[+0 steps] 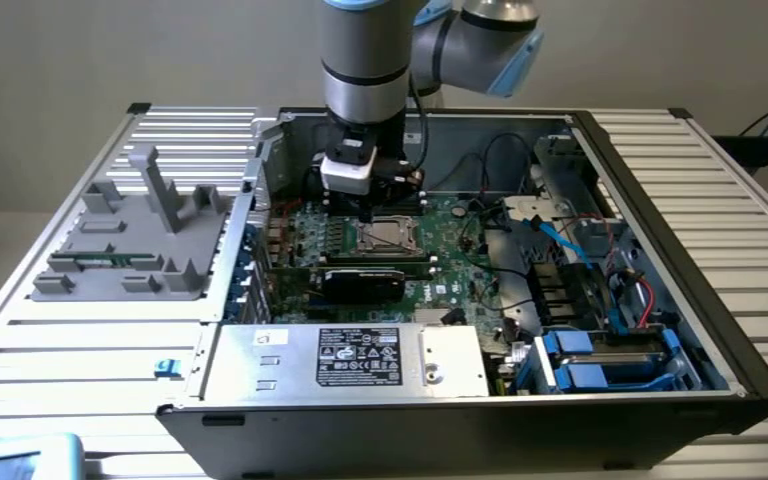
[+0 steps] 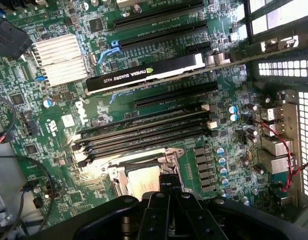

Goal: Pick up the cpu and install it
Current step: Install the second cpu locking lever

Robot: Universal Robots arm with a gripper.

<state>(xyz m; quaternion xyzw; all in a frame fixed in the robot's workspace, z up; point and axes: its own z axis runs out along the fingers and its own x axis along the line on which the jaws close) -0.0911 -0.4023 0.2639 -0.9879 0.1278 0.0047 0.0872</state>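
Note:
The cpu [image 1: 387, 236] lies flat inside the metal-bordered socket frame [image 1: 387, 222] on the green motherboard, its silvery-tan top [image 2: 142, 181] showing in the wrist view. My gripper [image 1: 368, 210] hangs straight down inside the open computer case, just above the socket's edge on the exterior view's left. In the wrist view the black fingers [image 2: 164, 192] sit pressed together, their tips [image 2: 170, 186] over the cpu's edge. The gripper is shut with nothing seen between the fingers. Whether the tips touch the cpu I cannot tell.
A black graphics card [image 2: 143, 77] and memory slots [image 2: 143, 132] lie close beside the socket. A silver heatsink [image 2: 61, 59] stands further off. The power supply [image 1: 344, 358], cables [image 1: 558, 240] and blue drive bays [image 1: 611, 360] crowd the case. A grey fixture tray [image 1: 131, 240] rests outside.

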